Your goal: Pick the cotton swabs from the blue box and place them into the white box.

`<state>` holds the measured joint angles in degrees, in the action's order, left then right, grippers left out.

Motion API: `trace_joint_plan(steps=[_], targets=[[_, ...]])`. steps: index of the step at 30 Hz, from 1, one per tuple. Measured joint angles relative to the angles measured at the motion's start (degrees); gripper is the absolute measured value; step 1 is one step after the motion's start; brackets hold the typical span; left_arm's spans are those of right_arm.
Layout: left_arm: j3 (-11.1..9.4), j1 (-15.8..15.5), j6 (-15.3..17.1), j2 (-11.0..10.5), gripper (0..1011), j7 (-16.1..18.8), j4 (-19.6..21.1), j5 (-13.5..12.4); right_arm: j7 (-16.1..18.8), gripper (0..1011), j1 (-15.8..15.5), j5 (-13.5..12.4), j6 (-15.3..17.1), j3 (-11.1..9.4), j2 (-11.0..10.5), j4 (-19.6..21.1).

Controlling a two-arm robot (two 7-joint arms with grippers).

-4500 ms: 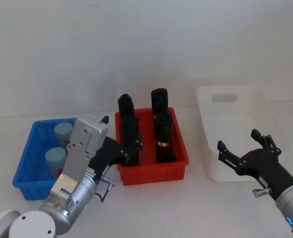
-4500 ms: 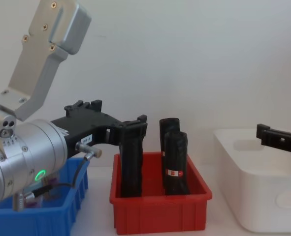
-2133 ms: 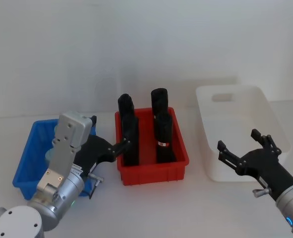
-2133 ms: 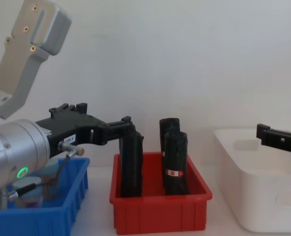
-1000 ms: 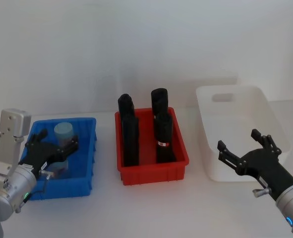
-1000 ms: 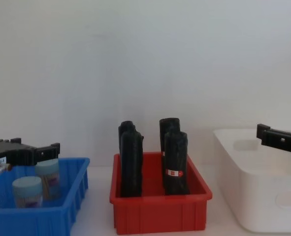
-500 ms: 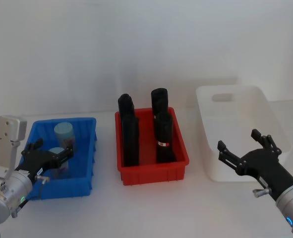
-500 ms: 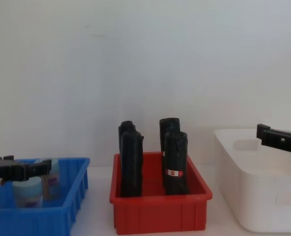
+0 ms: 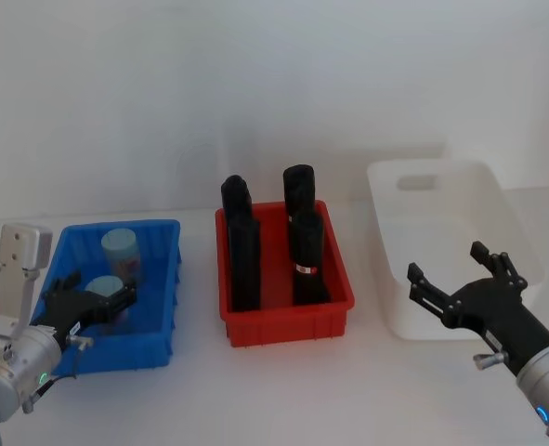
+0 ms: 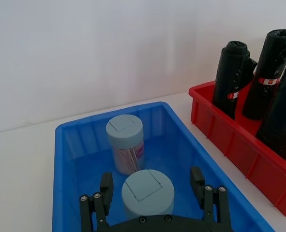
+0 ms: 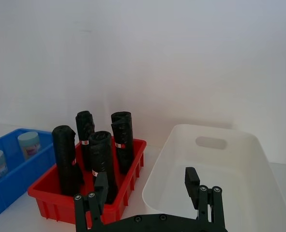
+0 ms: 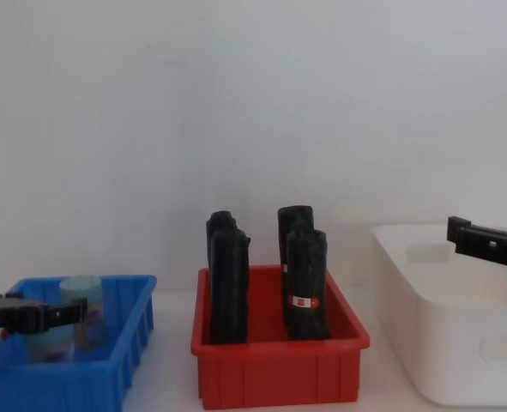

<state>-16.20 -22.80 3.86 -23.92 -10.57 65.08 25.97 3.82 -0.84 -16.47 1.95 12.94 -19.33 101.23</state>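
Left wrist view: flanked near jar (image 10: 147, 193) in blue box (image 10: 114, 112) with left gripper (image 10: 151, 178) spread wide, not yet clamped. Risked clipping far jar (image 10: 125, 144) just behind if off-centre, tipping it. Parked right gripper (image 9: 446, 262) wide near white box (image 9: 499, 216).

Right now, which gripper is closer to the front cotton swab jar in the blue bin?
Left. The left gripper sits open around that jar, one finger on either side. The right gripper hovers open in front of the white tub, beyond the red bin.

Head view: high, angled down. Chest view: low, level, side-on. Wrist views: nearer, looking forward and slightly down. All four share the red bin (image 9: 288, 332).
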Motion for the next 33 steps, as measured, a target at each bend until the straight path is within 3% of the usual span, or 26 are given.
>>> trace_joint_plan(steps=[12, 19, 23, 33], targets=[[-0.13, -1.15, 0.55, 0.75, 995, -0.77, -2.68, 0.05, 0.00, 1002, 0.00, 0.00, 0.00, 0.00, 0.00, 0.00], [-0.16, -1.78, 0.85, 1.16, 861, -1.01, -4.02, 0.08, 0.00, 1002, 0.00, 0.00, 0.00, 0.00, 0.00, 0.00], [-0.16, -1.99, 0.87, 1.30, 707, -1.02, -4.33, 0.07, 0.00, 1002, 0.00, 0.00, 0.00, 0.00, 0.00, 0.00], [0.07, -1.82, 0.79, 1.16, 670, -0.59, -2.60, -0.64, 0.00, 1002, 0.00, 0.00, 0.00, 0.00, 0.00, 0.00]])
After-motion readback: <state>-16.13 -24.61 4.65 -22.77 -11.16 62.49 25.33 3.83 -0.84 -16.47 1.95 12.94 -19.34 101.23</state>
